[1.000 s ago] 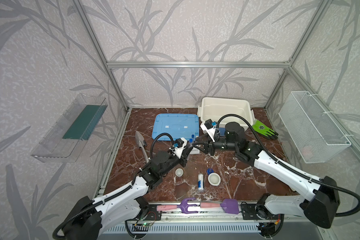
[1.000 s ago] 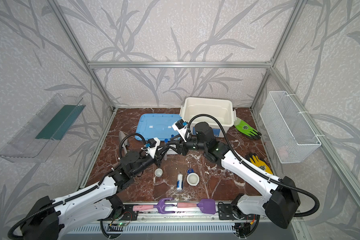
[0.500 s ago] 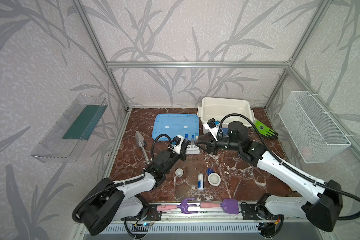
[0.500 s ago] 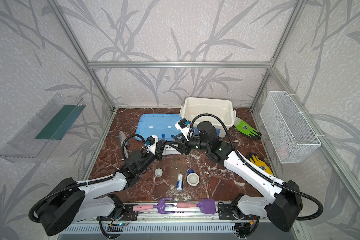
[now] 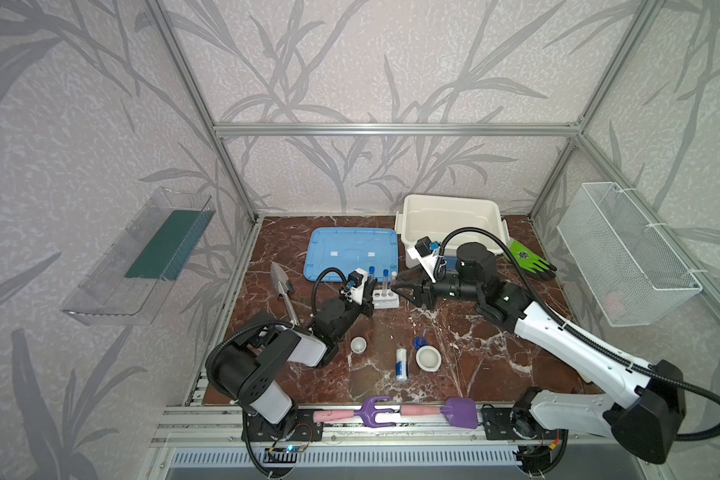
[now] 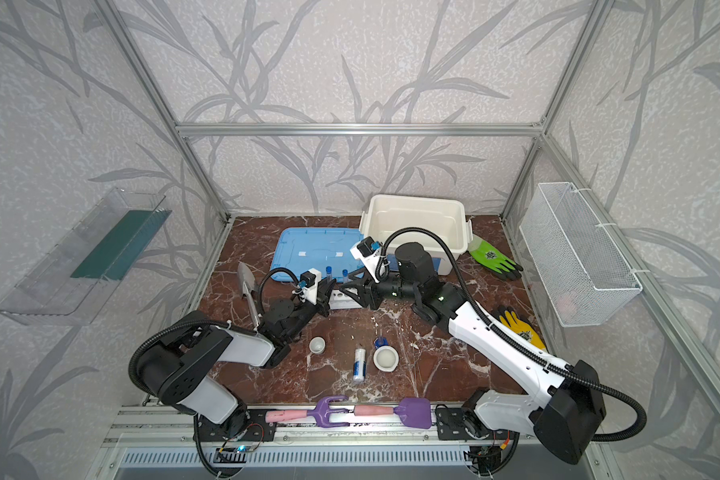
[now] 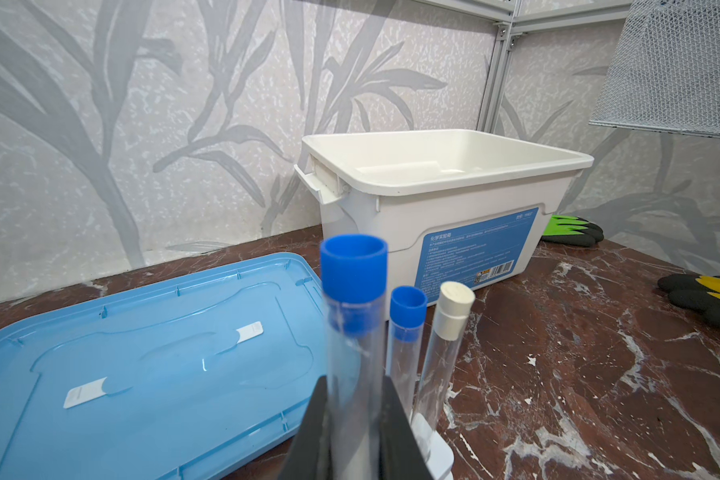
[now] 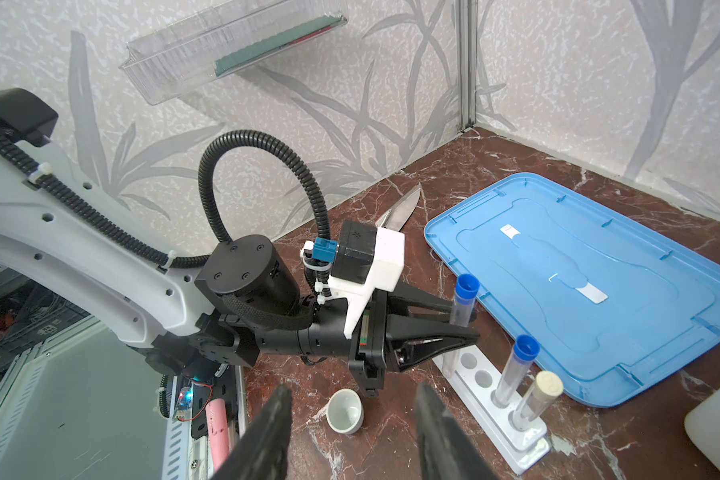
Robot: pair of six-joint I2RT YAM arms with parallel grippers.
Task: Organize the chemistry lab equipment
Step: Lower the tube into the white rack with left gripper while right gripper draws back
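The left arm folds its elbow up toward its base (stretched low before). The left gripper, with its blue-capped test tube, sits nearer the white six-hole rack

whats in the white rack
Two capped tubes stand in the rack; the left hand grips a third tube at its other end, tip partly covered, so seating is unclear. Two holes look empty.
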